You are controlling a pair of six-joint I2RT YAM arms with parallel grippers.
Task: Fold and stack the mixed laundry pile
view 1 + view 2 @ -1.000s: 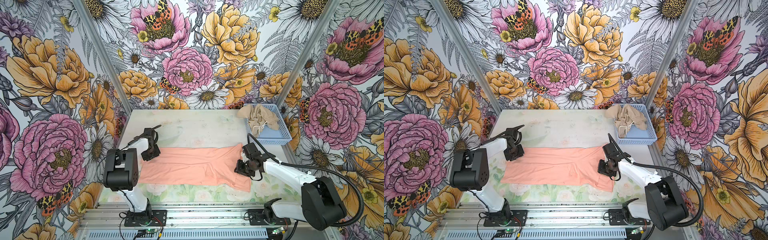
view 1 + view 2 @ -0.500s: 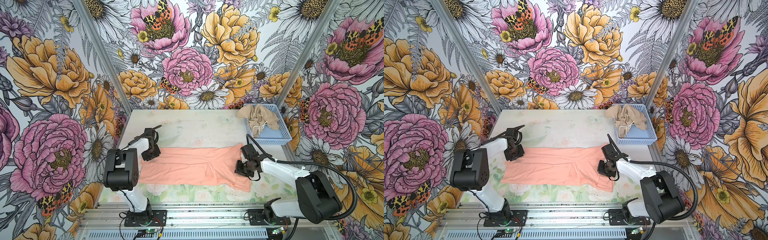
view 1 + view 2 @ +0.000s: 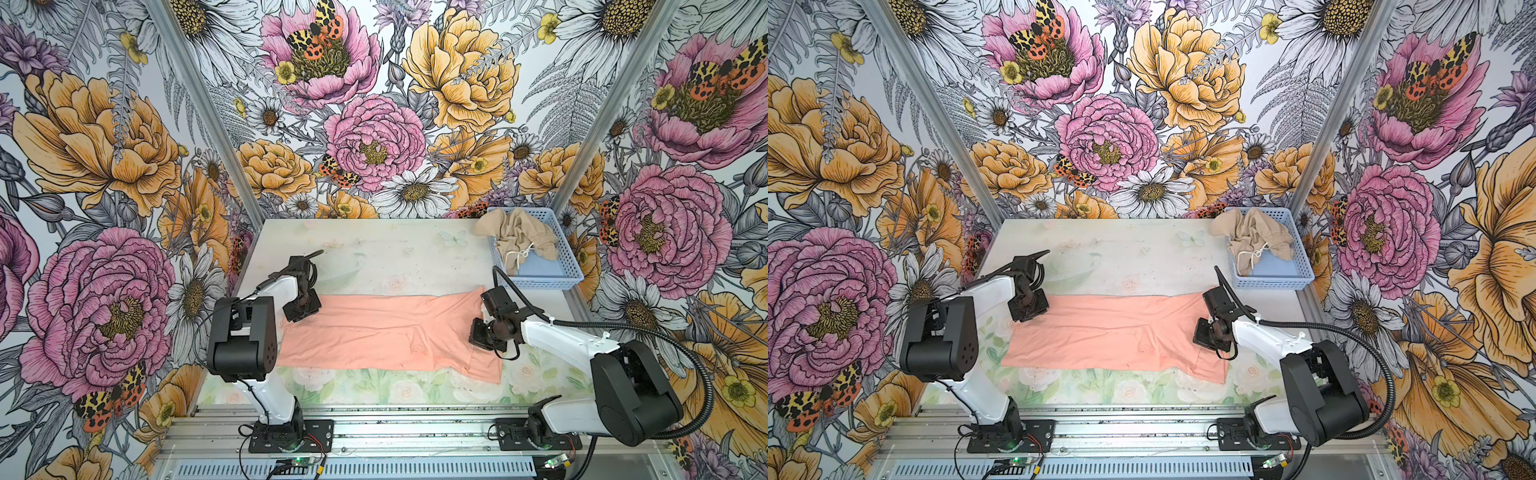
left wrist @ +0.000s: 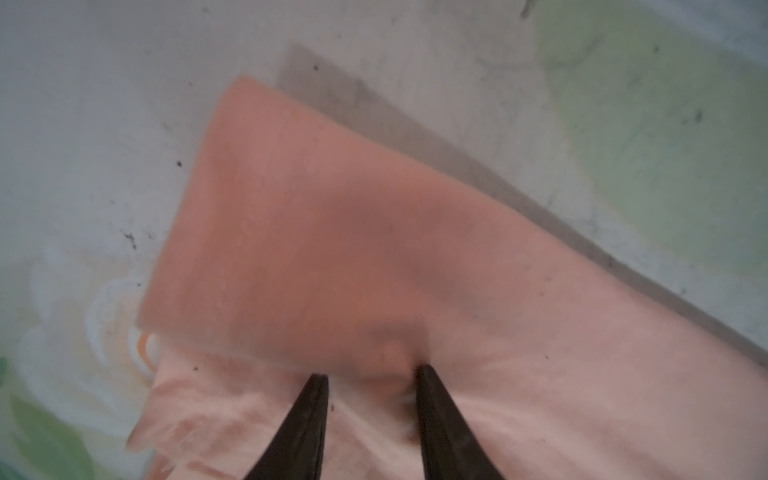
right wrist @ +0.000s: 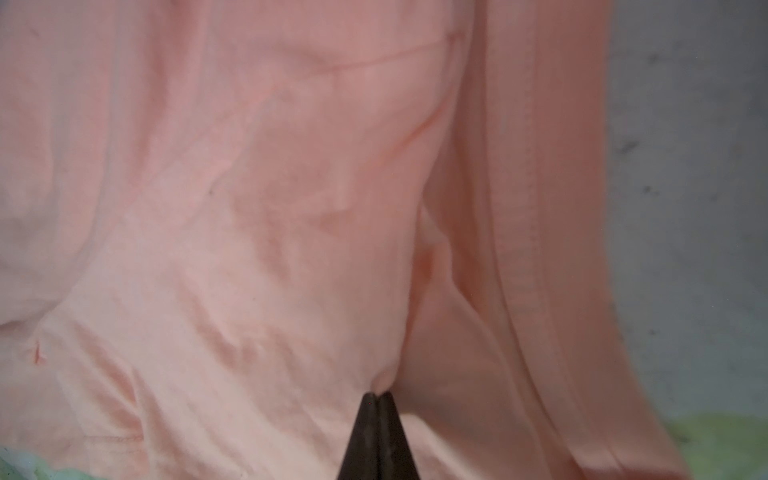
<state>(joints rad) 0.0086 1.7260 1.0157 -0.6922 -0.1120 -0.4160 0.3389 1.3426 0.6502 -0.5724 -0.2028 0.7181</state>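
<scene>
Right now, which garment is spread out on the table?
The salmon-peach T-shirt, laid out across the table; the beige garment is bunched in the light blue basket.

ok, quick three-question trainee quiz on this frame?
1. True or false: the beige drawstring garment lies in the light blue perforated plastic basket.
2. The right tool is: A) open in mid-air, B) shut on the salmon-peach T-shirt, C) inside the basket.
3. Which tool sits at the T-shirt's far corner?
Key: 1 true; 2 B; 3 the left tool.
</scene>
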